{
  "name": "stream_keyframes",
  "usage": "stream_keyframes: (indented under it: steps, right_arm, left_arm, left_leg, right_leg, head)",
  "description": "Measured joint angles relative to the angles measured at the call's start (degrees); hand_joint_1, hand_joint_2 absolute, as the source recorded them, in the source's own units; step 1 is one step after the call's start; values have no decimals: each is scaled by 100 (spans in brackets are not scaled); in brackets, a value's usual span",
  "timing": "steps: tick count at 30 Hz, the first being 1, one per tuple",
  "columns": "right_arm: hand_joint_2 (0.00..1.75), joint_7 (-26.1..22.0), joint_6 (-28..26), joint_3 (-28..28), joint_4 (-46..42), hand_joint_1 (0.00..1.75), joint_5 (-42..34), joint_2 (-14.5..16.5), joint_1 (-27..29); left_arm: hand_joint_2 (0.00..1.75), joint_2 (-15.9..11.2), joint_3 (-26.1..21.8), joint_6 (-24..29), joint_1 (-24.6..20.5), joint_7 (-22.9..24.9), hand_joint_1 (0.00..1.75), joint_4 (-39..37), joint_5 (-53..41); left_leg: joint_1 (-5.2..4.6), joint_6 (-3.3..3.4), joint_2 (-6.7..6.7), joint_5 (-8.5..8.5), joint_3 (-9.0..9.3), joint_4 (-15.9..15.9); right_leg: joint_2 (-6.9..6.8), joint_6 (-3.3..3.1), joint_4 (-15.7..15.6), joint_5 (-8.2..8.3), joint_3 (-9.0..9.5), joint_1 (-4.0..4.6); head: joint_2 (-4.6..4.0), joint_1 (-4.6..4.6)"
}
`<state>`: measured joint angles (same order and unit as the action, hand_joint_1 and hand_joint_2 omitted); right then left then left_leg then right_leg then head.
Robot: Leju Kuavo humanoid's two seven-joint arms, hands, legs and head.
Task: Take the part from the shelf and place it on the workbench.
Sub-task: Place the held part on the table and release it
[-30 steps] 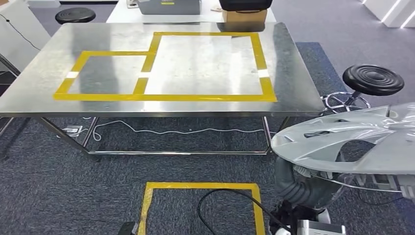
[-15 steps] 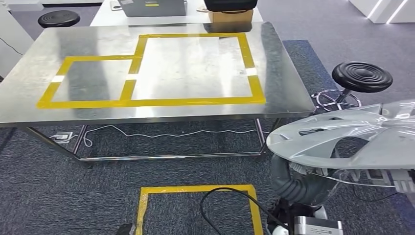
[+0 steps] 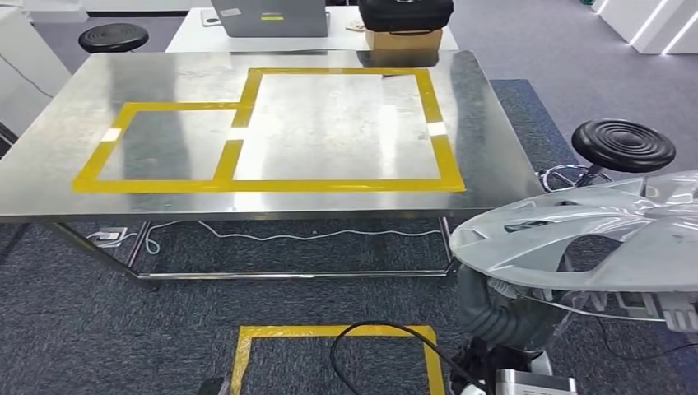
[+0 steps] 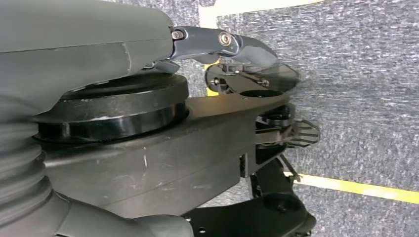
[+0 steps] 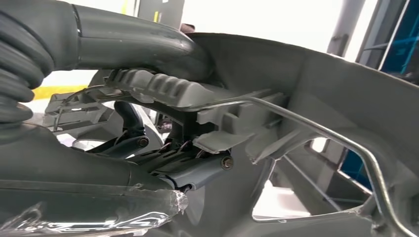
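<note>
Right hand (image 5: pixel 163 148) grips part (image 3: pixel 576 239) — beside workbench (image 3: pixel 494 123)

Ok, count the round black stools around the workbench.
2: one stool right of the workbench, beside the held part; another past its far left corner. Others may be hidden.

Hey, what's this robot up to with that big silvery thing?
It is carrying a silver car-wheel cover, the part it is meant to put on the steel workbench. The cover sits low at the robot's right side, not yet over the bench, and the right hand grips it from underneath, around its ribs and wire ring. The bench top is bare inside its yellow tape outlines. The left hand hangs by the robot's body above the carpet, empty, with its fingers spread open.
</note>
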<state>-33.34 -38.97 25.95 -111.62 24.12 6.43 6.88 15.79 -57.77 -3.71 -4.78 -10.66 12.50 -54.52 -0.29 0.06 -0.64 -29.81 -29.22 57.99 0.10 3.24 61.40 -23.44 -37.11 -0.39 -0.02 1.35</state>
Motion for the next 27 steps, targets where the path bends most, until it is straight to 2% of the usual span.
stream_keyframes:
  steps: [3, 5, 6, 8, 9, 10, 11, 13, 14, 15, 16, 17, 19, 20, 21, 23, 24, 25, 26, 27]
  right_arm:
    - [175, 7, 0, 2, -2, 175, 0, -1, -5]
    - [175, 10, 0, 4, -5, 175, 1, -1, -14]
    - [175, 12, 0, 5, -8, 175, 1, -1, -21]
    - [175, 16, 0, 6, -9, 175, 1, -1, -29]
    - [175, 20, 0, 6, -9, 175, 1, -1, -27]
    - [175, 23, 0, 6, -9, 175, 1, -1, -25]
    - [175, 25, 0, 6, -10, 175, 2, -1, -22]
    - [175, 25, 0, 6, -12, 175, 5, -1, -20]
    - [175, 23, 0, 6, -15, 175, 9, -1, -21]
    - [175, 21, 0, 7, -20, 175, 11, -1, -21]
    - [175, 19, 0, 8, -25, 175, 15, -1, -20]
    - [175, 17, 0, 9, -31, 175, 17, -1, -20]
    - [175, 17, 0, 10, -39, 175, 19, -2, -19]
    - [175, 16, 0, 11, -43, 175, 19, -2, -24]
    - [175, 15, 0, 11, -45, 175, 19, -3, -26]
    - [175, 14, 0, 11, -48, 175, 21, -5, -23]
    - [175, 14, 0, 11, -47, 175, 20, -6, -12]
    - [175, 15, 0, 10, -47, 175, 20, -7, -2]
    - [175, 16, 0, 10, -46, 175, 19, -7, 4]
    - [175, 16, 0, 10, -46, 175, 18, -8, 8]
  left_arm:
    - [175, 10, 1, 111, -26, 77, 0, 1, -1]
    - [175, 14, 2, 147, -43, 98, 0, 2, -2]
    - [175, 15, 2, 163, -43, 103, 0, 2, -2]
    - [175, 15, 2, 193, -43, 112, 0, 2, -5]
    - [175, 12, 2, 204, -39, 118, 0, 2, -10]
    - [175, 9, 2, 209, -34, 121, 0, 2, -15]
    - [175, 6, 2, 208, -29, 116, 0, 2, -21]
    - [175, 4, 3, 191, -21, 90, 0, 2, -31]
    - [175, 5, 4, 178, -21, 75, 0, 2, -36]
    - [175, 10, 5, 166, -23, 62, 0, 2, -39]
    - [175, 14, 5, 158, -24, 51, 0, 2, -42]
    - [175, 19, 6, 153, -25, 43, 0, 2, -44]
    - [175, 30, 8, 150, -11, 27, 0, 2, -47]
    - [175, 35, 8, 148, -4, 22, 0, 2, -47]
    - [175, 39, 9, 148, 2, 19, 0, 2, -47]
    - [175, 43, 8, 148, 11, 17, 0, 2, -47]
    - [175, 43, 8, 149, 20, 17, 0, 2, -47]
    - [175, 43, 8, 153, 30, 18, 0, 2, -47]
    - [175, 43, 8, 161, 37, 26, 0, 2, -47]
    - [175, 43, 8, 170, 41, 38, 0, 2, -46]
  left_leg:
    - [1, -79, 9, -38, 21, -32]
    - [4, -146, 14, -157, -84, 194]
    - [9, -174, 15, -267, -256, 489]
    - [20, -213, 15, -482, -759, 1253]
    - [23, -223, 15, -488, -976, 1513]
    - [25, -226, 15, -369, -1104, 1579]
    - [26, -223, 15, -137, -1126, 1437]
    - [25, -200, 21, 399, -936, 784]
    - [21, -180, 24, 500, -797, 440]
    - [15, -151, 27, 496, -690, 210]
    - [11, -116, 25, 416, -624, 76]
    - [9, -72, 16, 329, -566, -1]
    - [15, 21, -7, 276, -431, -40]
    - [15, 61, -14, 240, -337, -46]
    - [14, 92, -17, 198, -245, -52]
    - [8, 122, -17, 57, -74, -56]
    - [6, 126, -19, -14, 24, -58]
    - [5, 126, -26, -93, 142, -62]
    - [5, 122, -36, -179, 272, -66]
    - [5, 113, -45, -273, 414, -70]
  right_leg:
    - [25, -120, -98, -118, 59, 12]
    - [22, -198, -140, -167, 129, -13]
    - [17, -228, -154, -193, 168, -23]
    - [14, -264, -161, -250, 224, -26]
    - [22, -267, -161, -279, 256, -27]
    - [36, -265, -163, -318, 296, -29]
    - [54, -257, -167, -371, 349, -34]
    - [79, -216, -178, -492, 462, -38]
    - [90, -187, -179, -563, 503, -30]
    - [94, -153, -200, -625, 538, -21]
    - [97, -113, -209, -650, 586, -11]
    - [100, -71, -233, -664, 646, -8]
    - [78, -2, -203, -670, 750, -17]
    - [66, 13, -61, -709, 698, -18]
    - [54, 19, 207, -764, 555, -17]
    - [48, 19, 932, -961, 24, -8]
    - [48, 19, 1187, -1089, -241, -6]
    - [47, 13, 1284, -1206, -446, -6]
    - [47, 5, 1206, -1260, -569, -6]
    - [47, -10, 985, -1167, -631, -6]
  head:
    - [0, -27]
    - [0, -44]
    - [0, -53]
    - [0, -60]
    - [0, -62]
    - [0, -60]
    - [0, -62]
    - [0, -62]
    - [0, -71]
    - [0, -73]
    - [0, -79]
    - [0, -81]
    - [-1, -72]
    - [-2, -61]
    - [-2, -50]
    - [-2, -25]
    - [-2, -16]
    - [-2, -14]
    - [-2, -14]
    - [-2, -11]
